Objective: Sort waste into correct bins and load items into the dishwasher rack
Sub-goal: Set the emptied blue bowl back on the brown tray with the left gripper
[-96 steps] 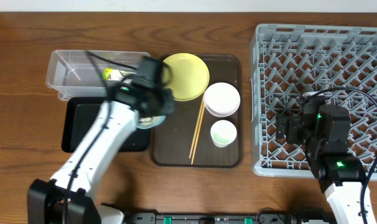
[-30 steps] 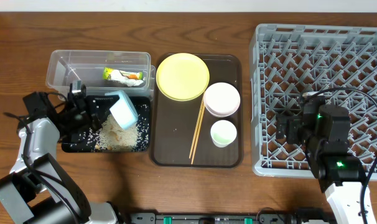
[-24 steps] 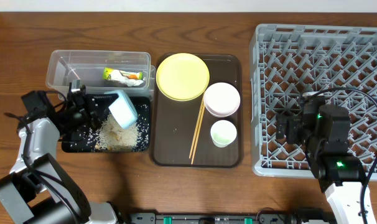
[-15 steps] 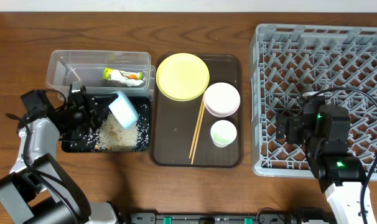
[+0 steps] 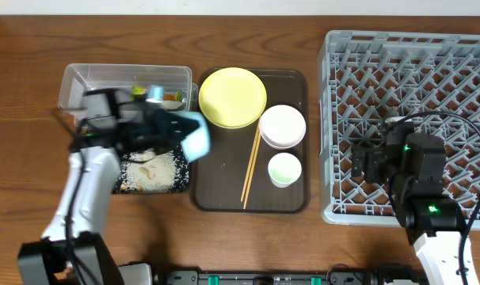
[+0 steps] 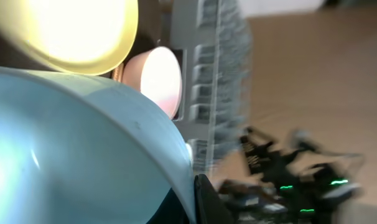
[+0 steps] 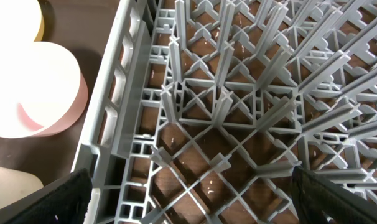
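Note:
My left gripper (image 5: 175,131) is shut on the rim of the light blue bowl (image 5: 195,135) and holds it, blurred, over the right edge of the black tray (image 5: 123,184). White rice (image 5: 157,170) lies in that tray. The bowl fills the lower left of the left wrist view (image 6: 70,143). The snack wrapper (image 5: 169,97) lies in the clear tub (image 5: 89,79). The yellow plate (image 5: 233,96), white bowl (image 5: 282,127), white cup (image 5: 284,169) and chopsticks (image 5: 250,165) sit on the brown tray. My right gripper (image 7: 204,199) is open and empty over the grey rack (image 5: 414,119).
The brown serving tray (image 5: 220,194) lies between the bins and the rack. In the right wrist view the rack's left wall (image 7: 114,112) stands beside the white bowl (image 7: 33,87). The rack floor holds upright pegs (image 7: 238,56).
My left arm has swung right from the black tray's left end, carrying the light blue bowl toward the brown tray. Rice stays in the black tray. The right arm has not moved.

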`<state>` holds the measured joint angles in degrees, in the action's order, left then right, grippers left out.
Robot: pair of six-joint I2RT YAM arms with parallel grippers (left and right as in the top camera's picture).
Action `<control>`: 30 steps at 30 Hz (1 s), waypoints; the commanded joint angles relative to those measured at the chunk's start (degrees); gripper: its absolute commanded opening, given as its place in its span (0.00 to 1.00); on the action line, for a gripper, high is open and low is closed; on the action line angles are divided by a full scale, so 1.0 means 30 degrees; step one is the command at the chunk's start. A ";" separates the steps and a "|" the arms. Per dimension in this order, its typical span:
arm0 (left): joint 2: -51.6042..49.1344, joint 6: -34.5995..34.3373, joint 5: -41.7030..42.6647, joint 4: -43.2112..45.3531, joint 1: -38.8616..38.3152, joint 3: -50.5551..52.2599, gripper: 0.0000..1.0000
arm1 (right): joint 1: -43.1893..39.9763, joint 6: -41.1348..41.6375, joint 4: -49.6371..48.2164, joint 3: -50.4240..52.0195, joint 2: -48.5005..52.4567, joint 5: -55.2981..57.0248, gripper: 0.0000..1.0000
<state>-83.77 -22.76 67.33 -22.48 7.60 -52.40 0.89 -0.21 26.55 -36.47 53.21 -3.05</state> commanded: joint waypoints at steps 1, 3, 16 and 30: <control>0.0619 0.0444 -0.5042 0.0845 -0.3082 -0.0044 0.06 | -0.0168 0.0277 0.0015 -0.0364 0.0015 -0.0080 0.99; 0.0568 0.0605 -0.7766 0.1049 -0.4860 -0.0036 0.06 | -0.0168 0.0277 0.0015 -0.0364 0.0015 -0.0080 0.99; -0.2215 0.2929 -2.0815 0.1260 -1.1730 -0.0036 0.06 | -0.0168 0.0284 0.0015 -0.0364 0.0015 -0.0226 0.99; -0.2098 0.3228 -1.9846 0.1071 -1.1905 -0.0459 0.42 | -0.0168 0.0277 -0.0124 -0.0364 0.0015 -0.0219 0.99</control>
<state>-91.88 -14.39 6.87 -18.96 -28.08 -52.40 0.89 -0.21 26.30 -36.47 53.21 -3.14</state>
